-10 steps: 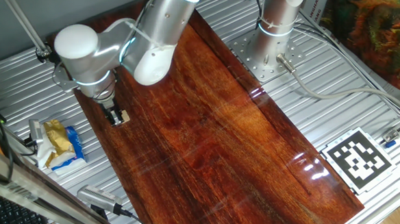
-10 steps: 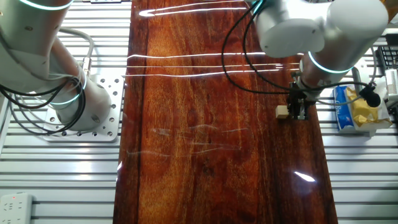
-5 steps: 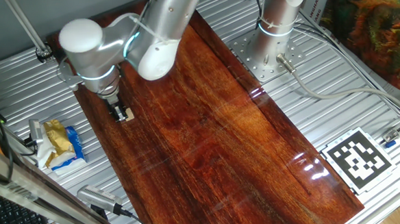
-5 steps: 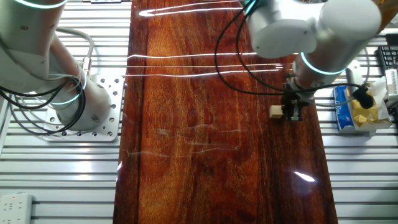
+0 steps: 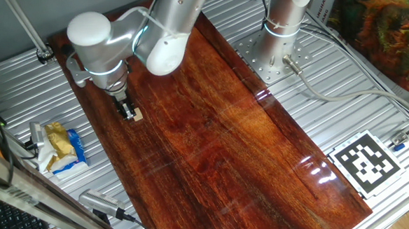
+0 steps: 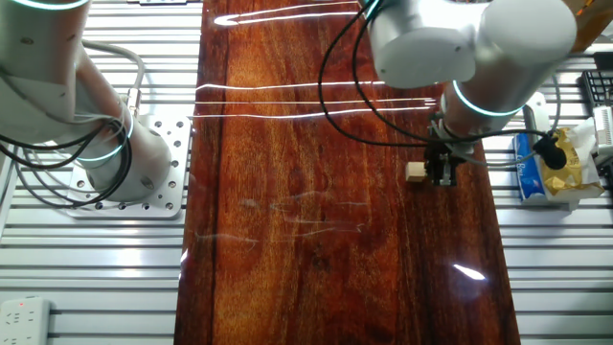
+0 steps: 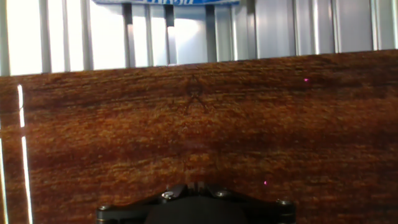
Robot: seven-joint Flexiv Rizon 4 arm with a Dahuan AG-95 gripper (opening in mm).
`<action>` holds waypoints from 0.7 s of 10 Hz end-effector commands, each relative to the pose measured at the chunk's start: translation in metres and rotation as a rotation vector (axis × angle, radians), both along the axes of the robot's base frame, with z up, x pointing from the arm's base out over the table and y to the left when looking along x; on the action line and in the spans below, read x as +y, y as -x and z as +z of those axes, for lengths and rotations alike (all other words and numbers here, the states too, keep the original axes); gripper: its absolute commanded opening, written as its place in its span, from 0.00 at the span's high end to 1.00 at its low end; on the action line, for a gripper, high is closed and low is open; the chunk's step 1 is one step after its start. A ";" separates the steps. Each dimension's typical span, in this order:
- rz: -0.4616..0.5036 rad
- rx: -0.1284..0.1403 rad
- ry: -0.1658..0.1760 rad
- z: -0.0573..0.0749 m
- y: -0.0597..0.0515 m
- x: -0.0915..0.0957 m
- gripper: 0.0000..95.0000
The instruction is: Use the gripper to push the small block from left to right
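The small block (image 5: 138, 114), a tiny pale tan wooden cube, lies on the dark red wooden board (image 5: 212, 135). My gripper (image 5: 127, 110) is a narrow black tip with its fingers together, standing on the board and touching the block's left side. In the other fixed view the block (image 6: 415, 172) sits just left of the gripper (image 6: 442, 172). The hand view shows only the black gripper body (image 7: 196, 208) at the bottom, bare board beyond, then metal slats and the packet's blue edge; the block is hidden there.
A yellow, white and blue packet (image 5: 61, 146) lies on the metal slats left of the board, also in the other fixed view (image 6: 548, 168). A white upright post (image 5: 283, 16) with cables stands at the back right. A black-and-white marker tag (image 5: 365, 161) lies at right.
My gripper has slid along the board with the block ahead of it: to the right in one fixed view, to the left in the other. The packet has not moved.
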State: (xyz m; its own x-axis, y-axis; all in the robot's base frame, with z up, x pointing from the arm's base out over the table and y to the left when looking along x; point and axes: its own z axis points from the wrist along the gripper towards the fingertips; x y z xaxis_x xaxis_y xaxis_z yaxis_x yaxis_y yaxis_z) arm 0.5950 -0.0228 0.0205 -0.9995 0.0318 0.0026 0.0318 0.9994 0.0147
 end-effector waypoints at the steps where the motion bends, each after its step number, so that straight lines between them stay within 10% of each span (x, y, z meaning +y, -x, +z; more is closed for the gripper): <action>1: 0.000 -0.005 0.001 -0.003 0.006 0.000 1.00; 7: -0.010 -0.007 -0.013 -0.007 0.027 0.007 1.00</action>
